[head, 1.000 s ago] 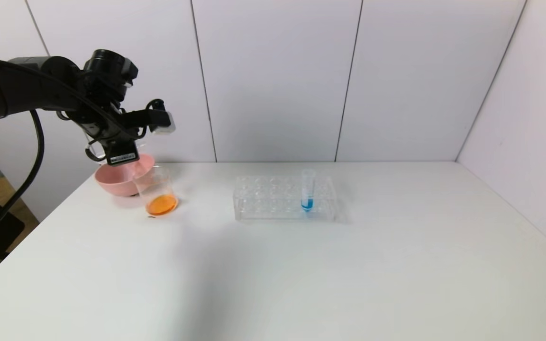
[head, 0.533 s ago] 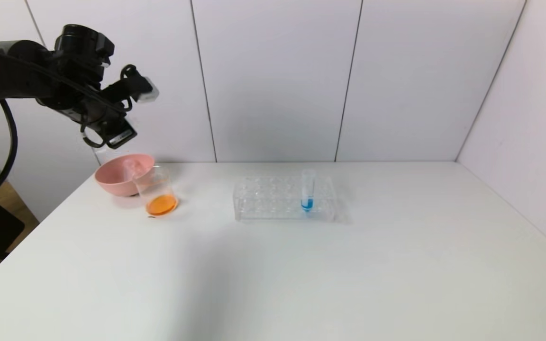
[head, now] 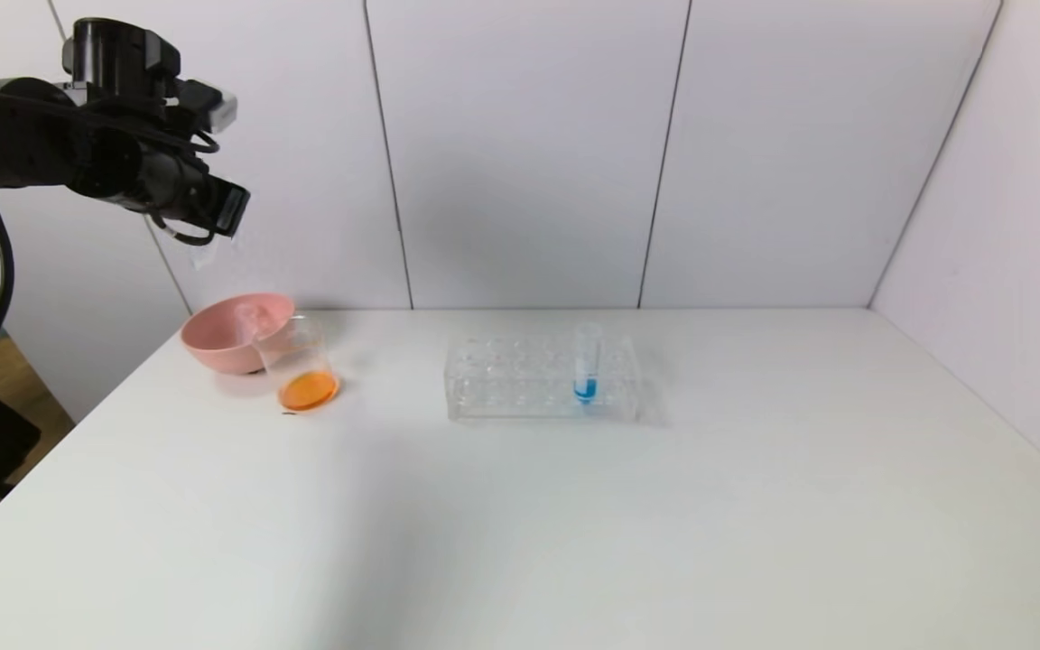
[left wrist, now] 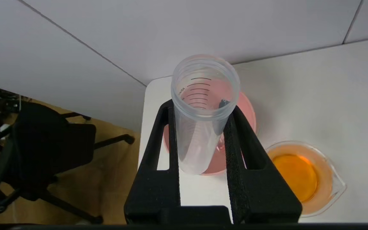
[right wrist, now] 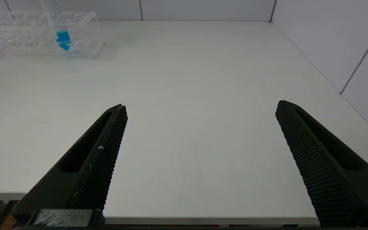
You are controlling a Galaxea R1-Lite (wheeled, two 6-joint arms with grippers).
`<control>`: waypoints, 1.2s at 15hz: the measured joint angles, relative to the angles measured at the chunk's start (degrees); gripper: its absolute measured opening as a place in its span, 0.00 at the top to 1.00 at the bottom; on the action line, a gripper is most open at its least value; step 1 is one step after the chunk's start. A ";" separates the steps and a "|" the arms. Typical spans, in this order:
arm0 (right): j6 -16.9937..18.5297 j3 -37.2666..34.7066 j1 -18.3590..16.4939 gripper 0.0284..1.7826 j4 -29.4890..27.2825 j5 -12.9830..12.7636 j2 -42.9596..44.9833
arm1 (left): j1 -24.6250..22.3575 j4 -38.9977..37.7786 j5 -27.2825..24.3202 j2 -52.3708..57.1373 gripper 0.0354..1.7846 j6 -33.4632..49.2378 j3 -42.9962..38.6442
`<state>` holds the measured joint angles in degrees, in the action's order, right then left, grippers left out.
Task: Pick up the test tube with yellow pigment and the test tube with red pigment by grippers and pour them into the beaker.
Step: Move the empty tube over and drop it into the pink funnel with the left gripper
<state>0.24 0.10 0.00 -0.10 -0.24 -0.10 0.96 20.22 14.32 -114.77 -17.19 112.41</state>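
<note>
My left hand (left wrist: 203,118) hung high above the far left corner of the surface (head: 574,524), its two black fingers (left wrist: 244,150) clamped on an emptied clear test tube (left wrist: 203,105) with graduation marks, its open mouth turned toward my wrist camera. Which pigment that tube had carried I could not tell, since no colour showed in it. Below the tube sat the pink bowl (head: 227,338), with something pale and unclear inside it, and the beaker (head: 299,366) stood just beside the bowl, on the side nearer the middle of the surface, with a shallow pool of orange liquid (left wrist: 295,175) covering its bottom. Well apart from these, toward the middle of the surface, the clear tube rack (head: 538,379) held one upright test tube with blue liquid (head: 586,366) in a slot near its right end. My right hand (right wrist: 200,115) waited low over the near right edge of the surface, its fingers spread wide apart and holding nothing.
</note>
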 joint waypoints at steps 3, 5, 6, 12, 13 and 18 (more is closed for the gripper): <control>0.00 0.00 0.00 0.05 0.00 0.02 0.00 | -1.01 -3.78 -0.02 -0.33 0.78 8.07 -1.85; 0.02 0.00 0.00 0.05 0.00 0.02 0.00 | -1.49 -6.84 0.00 -0.50 0.78 13.14 -4.00; 0.00 0.00 0.00 0.05 0.00 0.00 0.00 | -1.89 -8.59 -0.07 -0.69 0.78 15.57 -5.16; 0.00 0.00 0.00 0.05 0.00 0.00 0.00 | -3.77 -14.25 -4.30 -4.38 0.78 20.02 -6.77; 0.02 0.00 0.00 0.05 0.00 0.00 0.00 | -3.96 -14.56 -4.44 -5.32 0.78 19.99 -6.51; 0.02 0.00 0.00 0.05 0.00 0.00 0.00 | -4.38 -18.14 -5.86 -10.97 0.78 19.72 -5.55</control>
<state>0.27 0.10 0.00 -0.10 -0.24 -0.10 -3.41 2.08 8.46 -125.75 2.54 106.86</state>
